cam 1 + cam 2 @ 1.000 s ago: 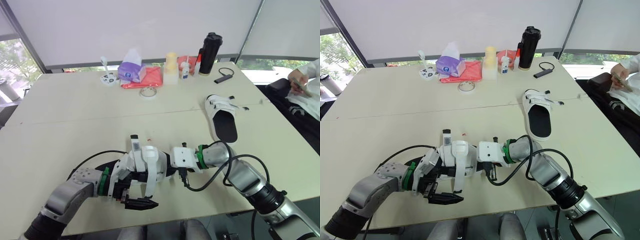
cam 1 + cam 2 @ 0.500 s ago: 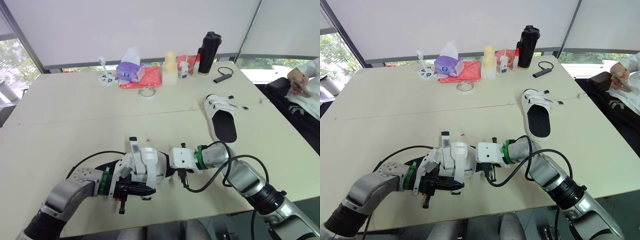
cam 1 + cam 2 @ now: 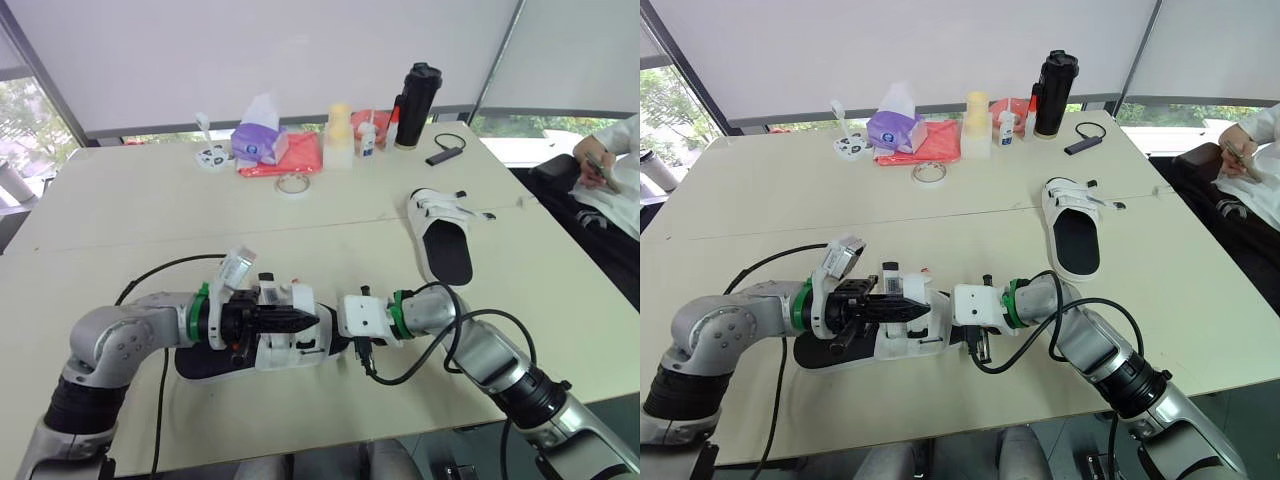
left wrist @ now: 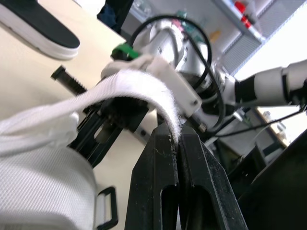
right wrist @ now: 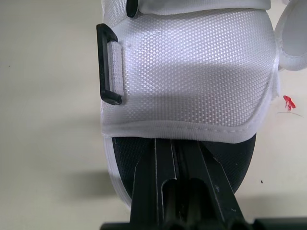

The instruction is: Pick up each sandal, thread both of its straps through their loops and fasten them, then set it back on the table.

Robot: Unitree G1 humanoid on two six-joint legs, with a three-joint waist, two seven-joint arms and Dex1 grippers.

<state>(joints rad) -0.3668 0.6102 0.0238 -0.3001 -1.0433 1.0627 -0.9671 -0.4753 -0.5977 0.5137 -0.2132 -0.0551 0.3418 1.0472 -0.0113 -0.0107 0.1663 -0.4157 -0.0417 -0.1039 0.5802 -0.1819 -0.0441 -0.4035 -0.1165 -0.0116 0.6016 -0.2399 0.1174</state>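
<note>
From the head we see the near sandal [image 3: 288, 346], white woven fabric on a black sole, lying on the pale beige table [image 3: 150, 200] close to its front edge. The left end effector [image 3: 308, 320] hangs over the sandal, its black fingers pointing toward the robot's right. A second sandal [image 3: 447, 240] of the same make lies well apart on the right side of the table. Along the far edge stand a tall black flask [image 3: 418, 105] and a purple tissue pack [image 3: 258, 140], with a ring of tape [image 3: 293, 184] just in front of them.

In the left wrist view the two fingers [image 4: 158, 163] are pressed together on the free end of a white fabric strap [image 4: 129, 91], which arches up from the sandal.

In the right wrist view the right end effector [image 5: 178, 143] has its fingers closed over the black insole, tips at the hem of the white upper. A black rectangular loop [image 5: 109, 64] sits on that upper's side.
</note>
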